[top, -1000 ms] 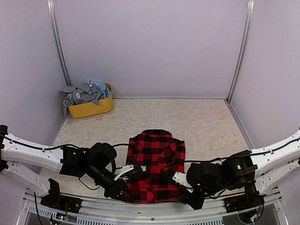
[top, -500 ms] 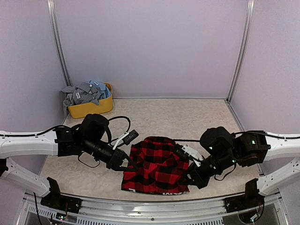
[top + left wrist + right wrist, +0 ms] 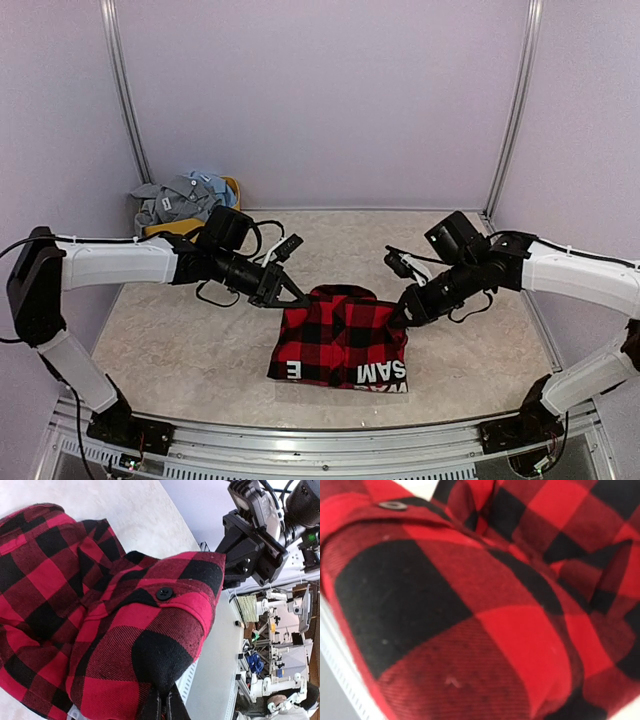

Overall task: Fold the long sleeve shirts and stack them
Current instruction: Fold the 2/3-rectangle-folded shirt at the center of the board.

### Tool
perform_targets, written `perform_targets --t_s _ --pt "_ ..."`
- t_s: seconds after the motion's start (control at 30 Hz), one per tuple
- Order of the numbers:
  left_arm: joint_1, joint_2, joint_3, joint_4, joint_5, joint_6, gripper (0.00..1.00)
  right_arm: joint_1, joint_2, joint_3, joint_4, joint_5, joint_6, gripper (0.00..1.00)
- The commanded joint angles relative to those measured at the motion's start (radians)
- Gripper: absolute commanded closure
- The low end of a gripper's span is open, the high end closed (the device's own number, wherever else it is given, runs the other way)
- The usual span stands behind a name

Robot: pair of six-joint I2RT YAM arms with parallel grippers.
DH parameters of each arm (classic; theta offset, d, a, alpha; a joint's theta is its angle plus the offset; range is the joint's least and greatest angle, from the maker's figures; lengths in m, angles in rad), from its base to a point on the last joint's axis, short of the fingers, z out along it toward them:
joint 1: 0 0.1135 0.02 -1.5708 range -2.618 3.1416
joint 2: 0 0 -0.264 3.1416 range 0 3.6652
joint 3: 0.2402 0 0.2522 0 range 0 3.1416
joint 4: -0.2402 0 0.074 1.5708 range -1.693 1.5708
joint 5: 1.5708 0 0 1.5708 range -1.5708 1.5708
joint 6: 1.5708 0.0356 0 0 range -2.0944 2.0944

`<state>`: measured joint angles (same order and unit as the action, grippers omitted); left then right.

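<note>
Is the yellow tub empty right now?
No, the top view shows grey and pale blue shirts heaped in the tub.

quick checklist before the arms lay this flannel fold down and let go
1. Left pincer shut on a corner of the flannel shirt: ok.
2. Right pincer shut on the opposite corner: ok.
3. Held edge level between the two pincers: cannot tell.
4. Sleeves tucked inside the fold: cannot tell.
5. Table around the flannel bare: ok.
6. Yellow tub holding the grey shirt well apart from the flannel: ok.
</note>
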<state>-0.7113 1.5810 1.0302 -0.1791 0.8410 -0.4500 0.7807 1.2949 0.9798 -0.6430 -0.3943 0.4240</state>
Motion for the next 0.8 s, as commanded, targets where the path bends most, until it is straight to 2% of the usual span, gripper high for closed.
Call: perform_targets --t_s 0.0,0.17,0.37,0.77 --pt "0.065 0.099 0.068 0.067 0.049 -0.014 1.0 -0.104 0.071 0.071 0.029 -0.108 -0.089 1.0" --pt "0.092 0.237 0.12 0.068 0.065 0.011 1.0 -0.155 0.165 0.105 0.057 -0.195 -0.128 1.0" --pt "0.093 0.243 0.119 0.098 0.089 0.016 1.0 -0.155 0.118 0.056 0.091 -0.26 -0.101 1.0" --pt "0.052 -0.029 -0.067 0.081 0.068 0.031 1.0 -0.017 -0.067 -0.117 0.143 -0.373 0.087 1.0"
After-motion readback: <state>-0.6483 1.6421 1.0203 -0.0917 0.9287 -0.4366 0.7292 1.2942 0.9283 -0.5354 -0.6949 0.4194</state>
